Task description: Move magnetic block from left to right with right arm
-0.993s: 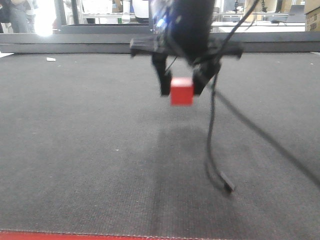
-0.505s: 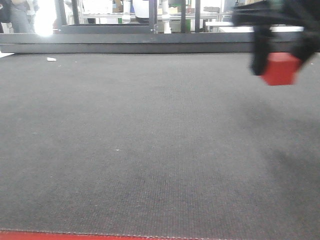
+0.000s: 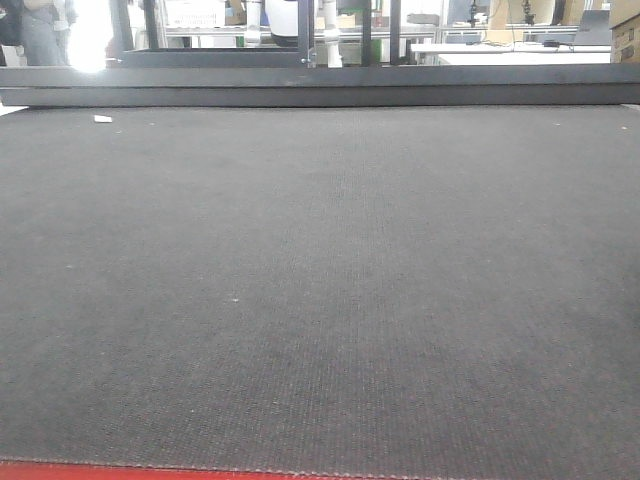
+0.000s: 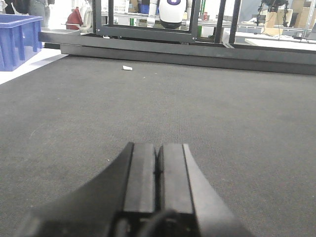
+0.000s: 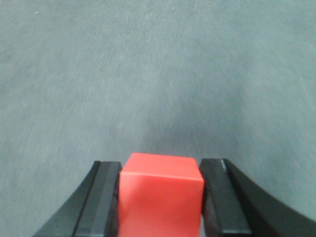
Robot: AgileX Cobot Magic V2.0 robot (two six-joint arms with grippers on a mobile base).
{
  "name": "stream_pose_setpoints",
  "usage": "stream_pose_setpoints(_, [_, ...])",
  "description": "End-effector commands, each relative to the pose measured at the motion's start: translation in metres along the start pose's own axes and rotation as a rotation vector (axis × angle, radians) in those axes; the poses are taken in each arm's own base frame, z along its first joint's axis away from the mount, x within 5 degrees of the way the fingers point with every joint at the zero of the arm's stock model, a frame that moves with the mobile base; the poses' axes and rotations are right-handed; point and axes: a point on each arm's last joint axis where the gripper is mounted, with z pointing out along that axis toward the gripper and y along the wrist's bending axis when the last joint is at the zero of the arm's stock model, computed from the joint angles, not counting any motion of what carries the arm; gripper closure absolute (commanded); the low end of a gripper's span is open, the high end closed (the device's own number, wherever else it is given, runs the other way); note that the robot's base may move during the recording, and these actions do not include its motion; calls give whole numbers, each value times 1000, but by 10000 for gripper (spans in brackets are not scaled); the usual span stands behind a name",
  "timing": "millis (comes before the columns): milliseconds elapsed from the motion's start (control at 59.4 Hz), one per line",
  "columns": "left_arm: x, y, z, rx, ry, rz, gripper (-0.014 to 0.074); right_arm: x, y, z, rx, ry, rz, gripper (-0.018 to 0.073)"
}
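The magnetic block [image 5: 161, 197], a bright red cube, fills the bottom middle of the right wrist view. My right gripper [image 5: 161, 170] is shut on it, one black finger [image 5: 104, 197] pressed against each side, above the grey mat. In the left wrist view my left gripper [image 4: 158, 148] is shut with its two pads together and nothing between them, well above the mat. The front view shows neither gripper nor the block.
A dark grey mat [image 3: 320, 280] covers the table, with a red front edge [image 3: 100, 470]. A black rail [image 3: 320, 85] runs along the far side. A small white scrap [image 4: 127, 68] lies near it. A blue bin [image 4: 17, 39] stands off the left edge.
The right gripper carried the red block from the middle of the front view to the right and has now left that view with it.
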Motion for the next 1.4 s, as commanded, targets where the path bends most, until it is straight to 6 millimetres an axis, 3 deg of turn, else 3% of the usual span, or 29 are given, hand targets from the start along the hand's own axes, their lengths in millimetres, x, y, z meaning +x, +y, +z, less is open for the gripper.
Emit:
stream_pose_setpoints(0, [-6, -1, -1, 10, -93, -5, 713, 4, -1, -25, -30, -179, -9, 355])
stream_pose_setpoints(404, [-6, -1, -1, 10, -93, -5, 713, 53, -13, -109, -73, -599, -48, 355])
stream_pose_setpoints(623, [-6, -1, -1, 10, -93, -5, 713, 70, -17, -137, -86, -779, -48, 355])
stream_pose_setpoints(1380, [-6, -1, -1, 10, -93, -5, 713, 76, -20, -143, -60, -827, -67, 355])
